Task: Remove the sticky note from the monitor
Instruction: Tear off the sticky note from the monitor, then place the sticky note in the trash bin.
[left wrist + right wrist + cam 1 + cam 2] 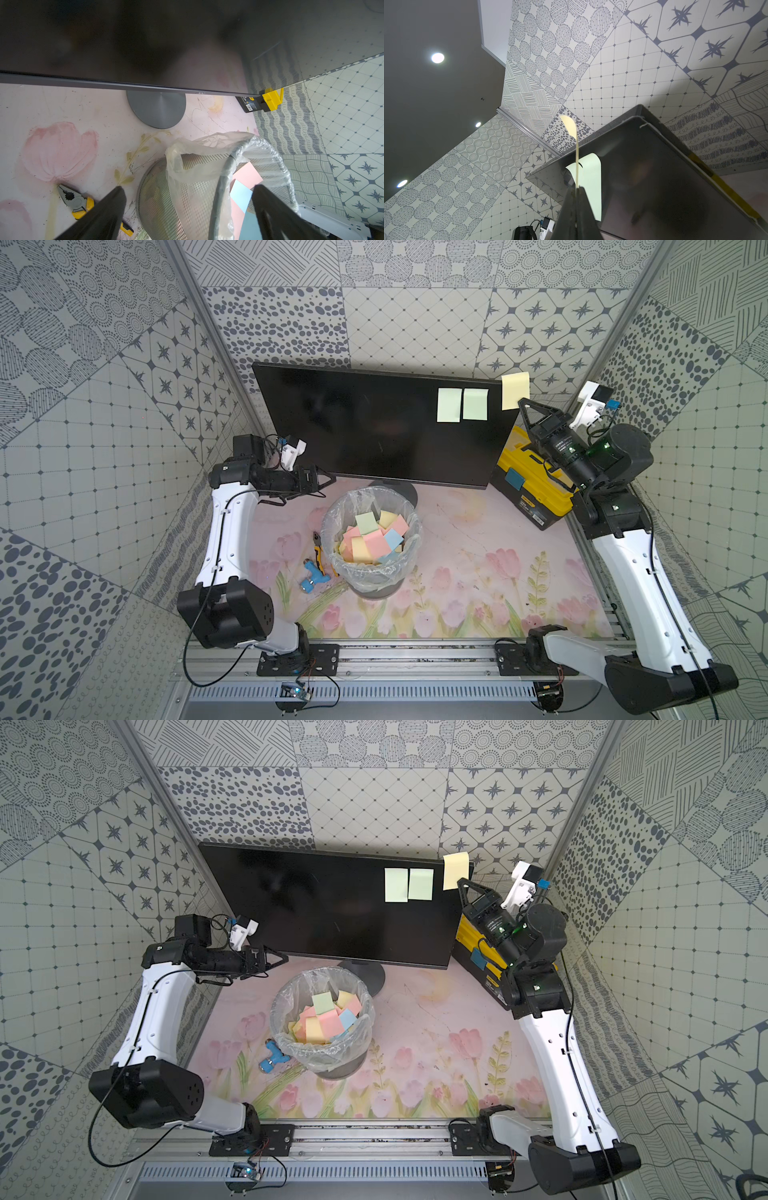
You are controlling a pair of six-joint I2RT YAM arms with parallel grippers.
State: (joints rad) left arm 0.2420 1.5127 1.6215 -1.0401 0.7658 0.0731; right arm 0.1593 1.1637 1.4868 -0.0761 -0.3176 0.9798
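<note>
**While the right pincer (576, 188) clamps the yellow sticky note (570, 124)**

Where both top views show the note face-on beside the upper right corner of the monitor (353, 427), the right wrist view shows it edge-on, pinched between shut jaws. Whether it touches the bezel cannot be determined. Two green notes (449, 405) are stuck to the screen. The left pincer (188, 187) is released, jaws wide, near the bin (286, 986). The pliers (72, 199) show only partly in the left wrist view. The right arm partly covers the toolbox (515, 456).
</note>
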